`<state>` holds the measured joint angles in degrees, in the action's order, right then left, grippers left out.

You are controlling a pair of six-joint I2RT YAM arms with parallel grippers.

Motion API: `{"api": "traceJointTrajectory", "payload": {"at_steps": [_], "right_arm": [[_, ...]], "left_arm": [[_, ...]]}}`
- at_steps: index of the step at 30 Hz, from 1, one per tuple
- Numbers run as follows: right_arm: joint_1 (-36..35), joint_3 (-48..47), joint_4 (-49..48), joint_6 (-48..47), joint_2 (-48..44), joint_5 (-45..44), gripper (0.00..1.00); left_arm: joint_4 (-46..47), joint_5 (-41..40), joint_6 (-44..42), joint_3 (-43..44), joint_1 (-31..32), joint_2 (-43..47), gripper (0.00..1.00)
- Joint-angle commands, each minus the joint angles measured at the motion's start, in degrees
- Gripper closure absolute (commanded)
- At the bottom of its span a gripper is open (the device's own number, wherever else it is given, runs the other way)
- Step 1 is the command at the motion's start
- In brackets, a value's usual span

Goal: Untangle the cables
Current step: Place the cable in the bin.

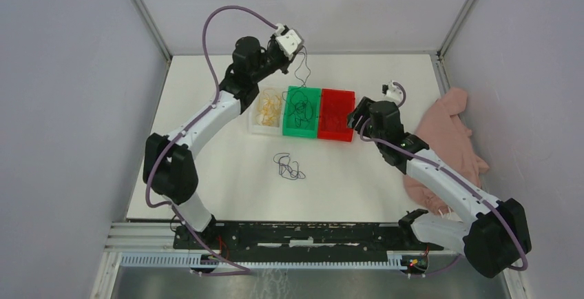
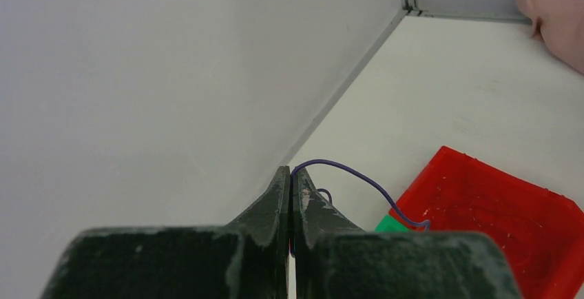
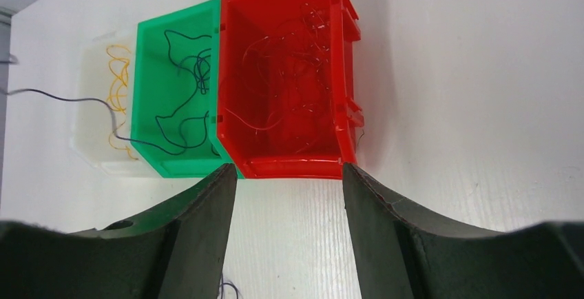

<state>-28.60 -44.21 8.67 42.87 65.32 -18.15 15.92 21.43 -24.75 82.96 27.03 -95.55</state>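
Note:
My left gripper (image 1: pixel 295 43) is raised near the back wall and is shut on a dark blue-purple cable (image 1: pixel 301 71), which hangs down into the green bin (image 1: pixel 301 134). The left wrist view shows the jaws (image 2: pixel 291 172) pressed together, with the cable (image 2: pixel 358 177) arching out of them. More dark cables (image 3: pixel 196 71) lie in the green bin (image 3: pixel 179 11). Yellow cables (image 3: pixel 118 78) lie in the clear bin (image 3: pixel 89 106). Red cables (image 3: pixel 289 78) lie in the red bin (image 3: pixel 339 71). A loose dark bundle (image 1: pixel 289 166) lies on the table. My right gripper (image 3: pixel 288 169) is open and empty at the red bin's right edge.
The three bins stand in a row mid-table: clear (image 1: pixel 253 128), green, red (image 1: pixel 335 138). A pink cloth (image 1: pixel 451 140) lies at the right wall and shows in the left wrist view (image 2: pixel 558 20). Grey enclosure walls surround the table.

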Motion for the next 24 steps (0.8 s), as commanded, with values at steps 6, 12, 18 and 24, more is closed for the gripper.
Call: {"api": "traceJointTrajectory", "payload": {"at_steps": [6,12,18,24], "right_arm": [[3.34,-0.01,-3.13,1.66,-5.39,-1.58,0.33],[4.67,0.17,-3.1,1.82,-6.08,-0.56,0.33],[5.25,0.26,-3.16,1.98,-5.99,0.46,0.33],[5.81,0.17,-2.22,1.7,-7.33,0.21,0.33]], "left_arm": [[-14.62,-9.0,-4.92,5.61,4.38,-7.99,0.97],[-21.94,-13.2,-14.54,5.89,5.05,-11.28,0.97],[-32.05,-14.58,-21.75,11.04,6.11,-15.99,0.97],[-32.22,-17.19,-26.25,11.69,8.02,-18.92,0.97]]}}
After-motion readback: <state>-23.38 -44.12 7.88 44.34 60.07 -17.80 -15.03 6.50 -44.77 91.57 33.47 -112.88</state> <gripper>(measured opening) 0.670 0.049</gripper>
